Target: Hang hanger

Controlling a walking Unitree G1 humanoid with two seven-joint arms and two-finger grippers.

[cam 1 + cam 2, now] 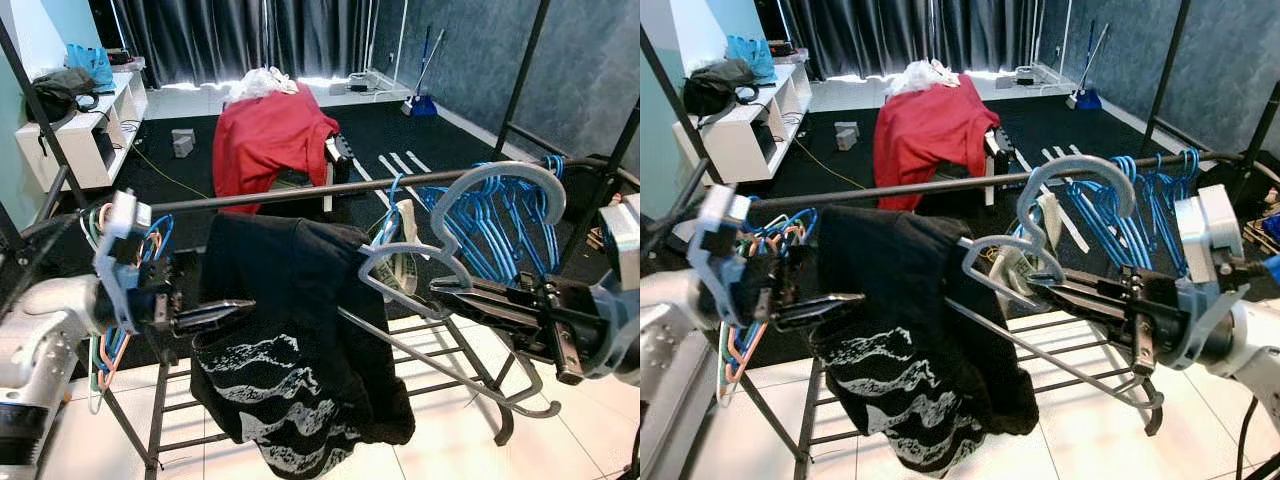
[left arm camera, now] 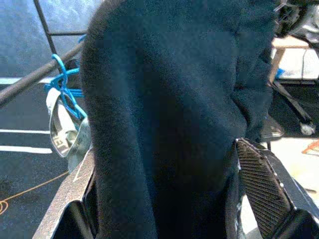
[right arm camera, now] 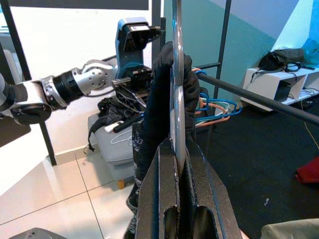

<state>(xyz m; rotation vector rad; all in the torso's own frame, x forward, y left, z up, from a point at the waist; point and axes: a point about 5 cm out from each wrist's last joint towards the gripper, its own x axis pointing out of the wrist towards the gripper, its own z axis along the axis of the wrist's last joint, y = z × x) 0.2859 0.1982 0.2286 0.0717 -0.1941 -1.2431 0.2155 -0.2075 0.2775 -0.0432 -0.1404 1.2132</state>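
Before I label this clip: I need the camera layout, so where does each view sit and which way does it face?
Left eye: head, looking down at the rail, black shirt and both arms.
Right eye: same scene, shifted sideways; right gripper clamps the grey hanger.
Left wrist: along the left gripper, close on the shirt.
Right wrist: along the clamped hanger toward the left arm.
All four share the shirt.

A red cloth point(image 1: 268, 138) drapes furniture on dark carpet; a white shelf point(image 1: 88, 125) stands near black curtains point(image 1: 250, 40).
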